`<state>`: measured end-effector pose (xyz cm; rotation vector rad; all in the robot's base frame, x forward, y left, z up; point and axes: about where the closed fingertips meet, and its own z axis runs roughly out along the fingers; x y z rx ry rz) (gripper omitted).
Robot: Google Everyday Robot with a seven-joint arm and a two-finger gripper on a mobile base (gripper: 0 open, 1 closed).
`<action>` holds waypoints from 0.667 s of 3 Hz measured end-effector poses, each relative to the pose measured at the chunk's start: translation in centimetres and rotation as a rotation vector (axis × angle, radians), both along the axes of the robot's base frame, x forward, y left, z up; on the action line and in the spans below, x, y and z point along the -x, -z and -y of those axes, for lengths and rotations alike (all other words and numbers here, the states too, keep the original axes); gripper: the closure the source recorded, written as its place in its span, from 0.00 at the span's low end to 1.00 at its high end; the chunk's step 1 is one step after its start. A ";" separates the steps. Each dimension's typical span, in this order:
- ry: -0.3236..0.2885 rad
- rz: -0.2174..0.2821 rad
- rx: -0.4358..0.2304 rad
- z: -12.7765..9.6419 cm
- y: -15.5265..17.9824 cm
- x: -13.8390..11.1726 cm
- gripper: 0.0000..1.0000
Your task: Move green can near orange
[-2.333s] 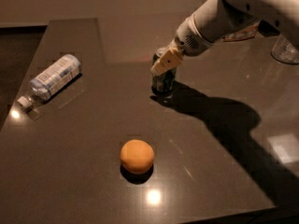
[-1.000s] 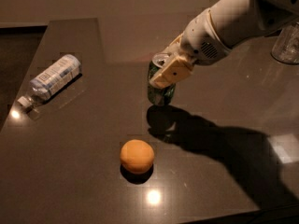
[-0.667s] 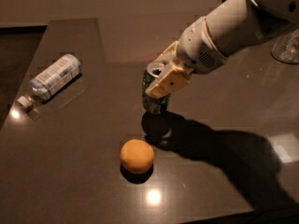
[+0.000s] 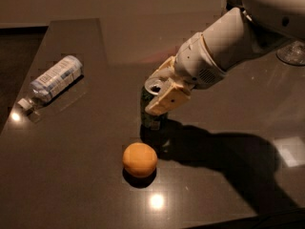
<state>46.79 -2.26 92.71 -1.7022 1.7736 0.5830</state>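
The green can (image 4: 151, 109) stands upright in the middle of the dark table, its silver top with the opening showing. My gripper (image 4: 159, 95) is shut on the green can near its top, with one tan finger (image 4: 166, 100) across its right side. The white arm reaches in from the upper right. The orange (image 4: 139, 159) lies on the table just in front of the can and slightly to its left, a short gap away. The can's base is at or just above the table surface; I cannot tell which.
A clear plastic water bottle (image 4: 50, 82) lies on its side at the left of the table (image 4: 71, 175). A glass base (image 4: 291, 52) shows at the far right edge. The table's left edge runs close to the bottle.
My gripper has carried the green can forward and to the left, from the middle back of the table down toward the orange. The orange and bottle have not moved.
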 end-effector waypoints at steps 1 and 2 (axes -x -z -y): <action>-0.016 0.006 -0.008 0.1 0.5 0.8 1.00; -0.035 0.004 0.004 0.2 0.9 1.1 0.87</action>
